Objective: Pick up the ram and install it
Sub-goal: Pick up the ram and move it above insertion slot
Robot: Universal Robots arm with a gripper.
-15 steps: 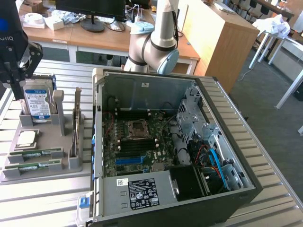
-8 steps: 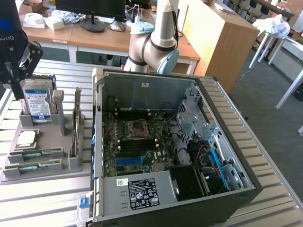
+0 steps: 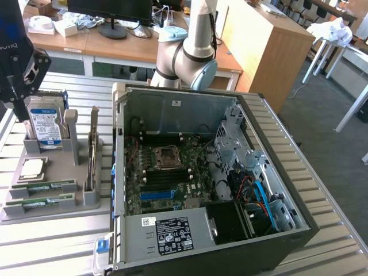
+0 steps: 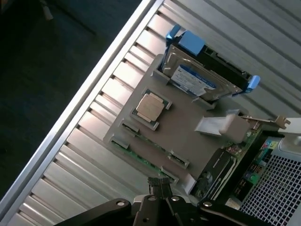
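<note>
Two ram sticks stand on edge in slots along the front of a grey holder tray point(image 3: 86, 198), the rear ram point(image 3: 50, 186) just behind the front one point(image 3: 39, 202). From the wrist view one green ram point(image 4: 143, 159) runs along the tray's edge. My dark gripper point(image 3: 20, 112) hangs high over the tray's back corner at the exterior view's left, well above the sticks. Its fingers point(image 4: 160, 184) are pressed together, shut with nothing between them. The open computer case point(image 3: 276, 149) holds the motherboard point(image 3: 167, 172), where the dark memory slots lie beside the processor socket.
The tray also holds an upright hard drive point(image 3: 45, 123) with a blue label, a square silver processor chip point(image 3: 33, 168) and an upright expansion card point(image 3: 92, 155). A blue slot strip point(image 3: 158, 194) sits on the motherboard. The ribbed metal table's edge point(image 4: 94, 84) runs beside the tray.
</note>
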